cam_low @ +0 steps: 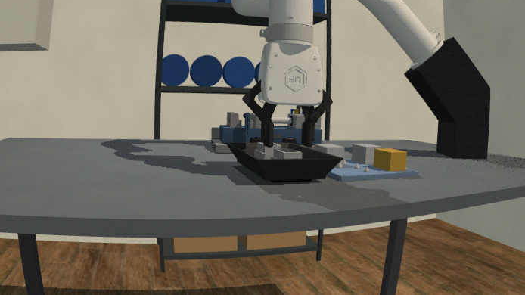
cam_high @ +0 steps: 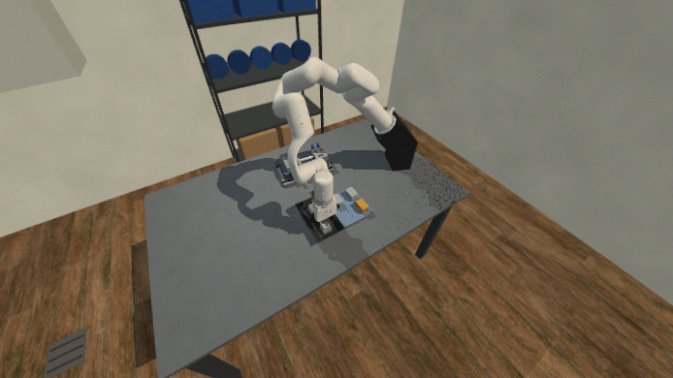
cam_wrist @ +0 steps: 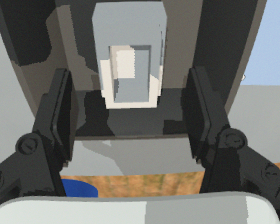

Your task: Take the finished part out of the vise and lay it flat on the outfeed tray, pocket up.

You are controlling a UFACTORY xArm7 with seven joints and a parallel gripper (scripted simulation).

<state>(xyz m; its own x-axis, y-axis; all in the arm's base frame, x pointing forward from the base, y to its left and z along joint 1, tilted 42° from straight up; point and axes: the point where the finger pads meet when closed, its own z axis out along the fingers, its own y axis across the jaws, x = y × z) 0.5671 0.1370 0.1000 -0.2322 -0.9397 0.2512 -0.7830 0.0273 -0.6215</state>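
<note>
The finished part [cam_wrist: 131, 52], a light grey block with a rectangular pocket facing up, lies flat on the floor of the black outfeed tray [cam_low: 284, 162]. It also shows in the exterior view [cam_low: 276, 151] inside the tray. My gripper [cam_wrist: 130, 85] hangs straight above the part with both fingers spread wide of it, touching nothing. In the exterior view the gripper's [cam_low: 286, 137] fingertips stand just above the tray rim. In the top view the gripper [cam_high: 322, 210] is over the tray. The blue vise [cam_low: 259, 131] stands behind the tray.
A blue fixture plate [cam_low: 371, 169] right of the tray carries grey blocks [cam_low: 364, 151] and a yellow block [cam_low: 389, 159]. The arm's black base [cam_low: 452, 102] stands at the far right. A shelf rack [cam_high: 258, 51] is behind the table.
</note>
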